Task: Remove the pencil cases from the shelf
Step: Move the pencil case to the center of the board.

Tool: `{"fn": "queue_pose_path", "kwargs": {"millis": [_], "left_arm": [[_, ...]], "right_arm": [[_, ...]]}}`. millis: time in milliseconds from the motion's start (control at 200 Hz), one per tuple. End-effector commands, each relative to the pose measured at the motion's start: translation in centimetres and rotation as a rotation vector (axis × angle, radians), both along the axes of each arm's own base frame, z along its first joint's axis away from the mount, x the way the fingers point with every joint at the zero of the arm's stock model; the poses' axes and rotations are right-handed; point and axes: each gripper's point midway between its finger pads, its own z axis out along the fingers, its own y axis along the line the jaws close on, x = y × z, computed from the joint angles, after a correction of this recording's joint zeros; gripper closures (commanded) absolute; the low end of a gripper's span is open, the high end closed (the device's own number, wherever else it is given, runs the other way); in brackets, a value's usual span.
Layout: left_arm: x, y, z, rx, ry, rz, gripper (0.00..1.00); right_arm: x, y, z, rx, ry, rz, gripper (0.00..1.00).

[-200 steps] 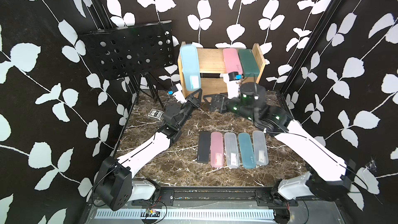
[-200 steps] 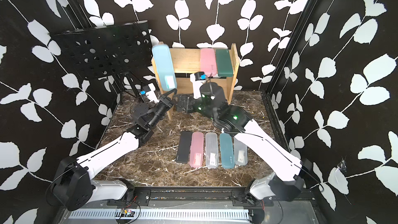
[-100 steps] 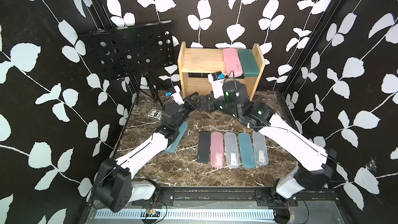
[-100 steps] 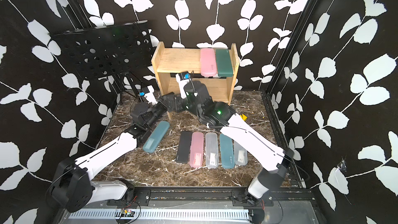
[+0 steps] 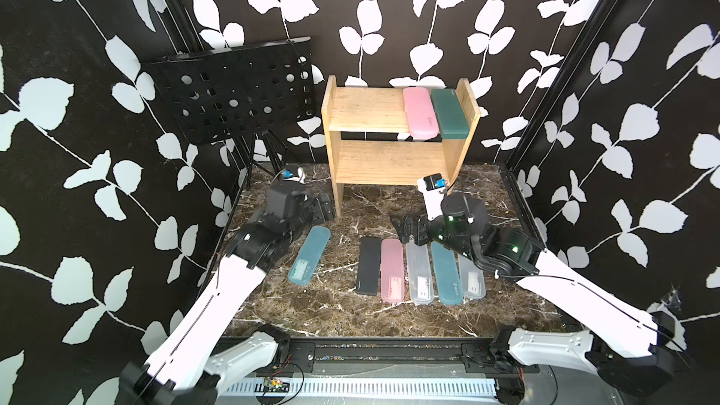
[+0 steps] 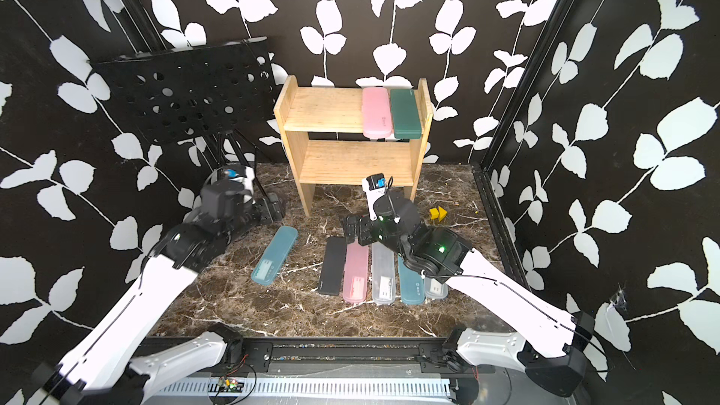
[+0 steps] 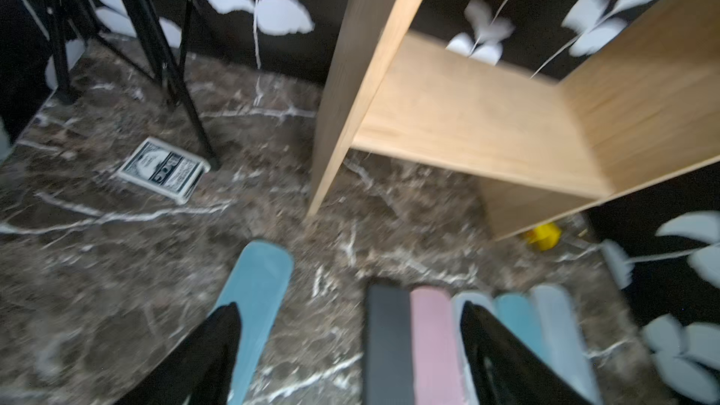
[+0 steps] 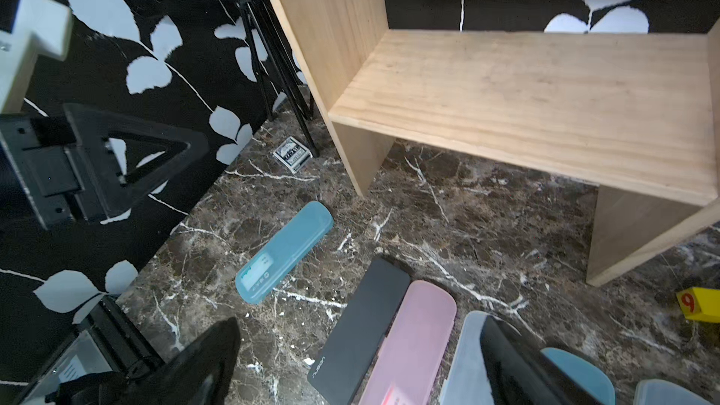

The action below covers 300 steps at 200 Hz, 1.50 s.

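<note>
My left claw [image 7: 348, 311] stands wide open with nothing in it. The lone teal case [image 5: 309, 255] lies flat and slanted on the marble floor [image 5: 343, 317], far below the claw, and my fingers [image 7: 218, 340] are not touching it. My right claw [image 8: 360, 323] is spread just as wide and is also empty. It hangs over the far ends of the row of five cases [image 5: 419, 272], which lie side by side: black, pink, clear, teal, clear. Past both claws stands the wooden shelf [image 5: 366, 111]. At the right end of its top tier a pink case [image 5: 419, 112] and a dark green case [image 5: 449, 112] lie touching. A card box [image 7: 161, 169] sits by the music stand's legs [image 7: 156, 52].
</note>
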Motion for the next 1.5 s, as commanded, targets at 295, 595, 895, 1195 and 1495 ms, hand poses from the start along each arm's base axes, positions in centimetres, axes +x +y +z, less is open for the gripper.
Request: {"fn": "queue_pose_path", "kwargs": {"millis": [295, 595, 895, 1195, 1495], "left_arm": [[-0.1, 4.2, -16.6, 0.443, 0.561, -0.143, 0.01], [1.8, 3.7, -21.5, 0.354, 0.623, -0.203, 0.01], [1.9, 3.4, -24.4, 0.328, 0.705, -0.244, 0.01], [1.0, 4.1, -26.4, 0.355, 0.775, -0.243, 0.02], [1.0, 4.7, -26.8, 0.372, 0.788, -0.196, 0.01]], "right_arm": [[1.2, -1.3, -5.2, 0.082, 0.135, -0.043, 0.01], [2.1, -1.8, -8.6, 0.067, 0.219, -0.059, 0.01], [2.7, -1.4, -9.8, 0.08, 0.254, -0.072, 0.01], [2.6, -1.7, -10.4, 0.093, 0.269, -0.094, 0.01], [2.5, -1.7, -10.3, 0.091, 0.274, -0.093, 0.01]]}}
